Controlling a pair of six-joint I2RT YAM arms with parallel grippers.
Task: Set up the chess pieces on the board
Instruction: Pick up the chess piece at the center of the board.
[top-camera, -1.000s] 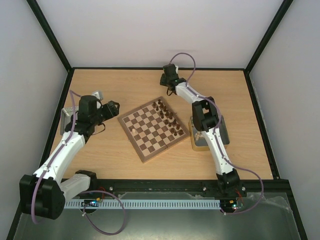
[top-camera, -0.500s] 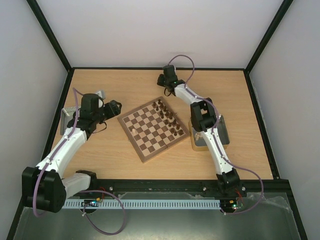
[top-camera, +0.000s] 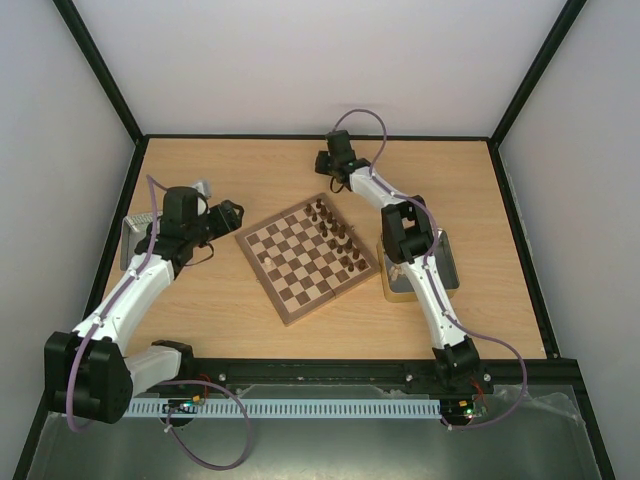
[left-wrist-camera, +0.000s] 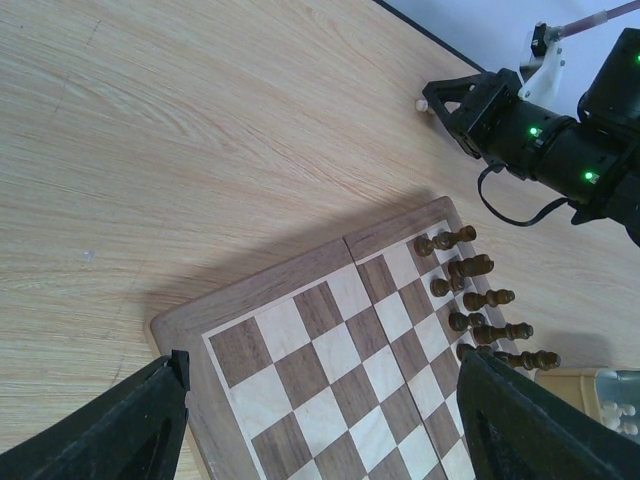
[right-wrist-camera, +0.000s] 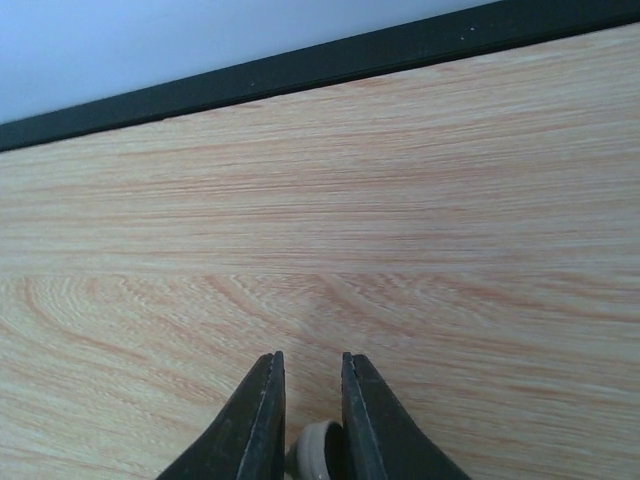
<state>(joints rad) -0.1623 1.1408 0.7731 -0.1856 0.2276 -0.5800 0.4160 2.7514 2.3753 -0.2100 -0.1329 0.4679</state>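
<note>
right tool (right-wrist-camera: 310, 360) is low over the counter (right-wrist-camera: 420, 200), out past the far corner of the board (top-camera: 300, 268). its two fingers sit tight together with a little cream chessman (right-wrist-camera: 313, 452) wedged between them. the wrist view cuts that piece off at the bottom edge, so i'd call it a pinch rather than swear to it. around it there's just wood grain and the black back rail.

left tool (left-wrist-camera: 325, 362) hangs spread wide with nothing in it, over the board's left corner and well apart from the right one.

now the board itself. the dark chessmen (left-wrist-camera: 478, 298) stand in two ranks along the far-right edge, so that side reads as done to me. along the opposite edge, where the cream side belongs, i see no ranks at all, only one cream piece among open checks.

more cream pieces (left-wrist-camera: 618, 410) sit in the tin (left-wrist-camera: 565, 383) just beside the board's right edge, under the right arm.

my read is that we're halfway at best. the dark army is set and the cream army is nearly all to go. one man is in the right tool off the board, all but one of the rest wait in the tin, and only that one is on its square so far.
</note>
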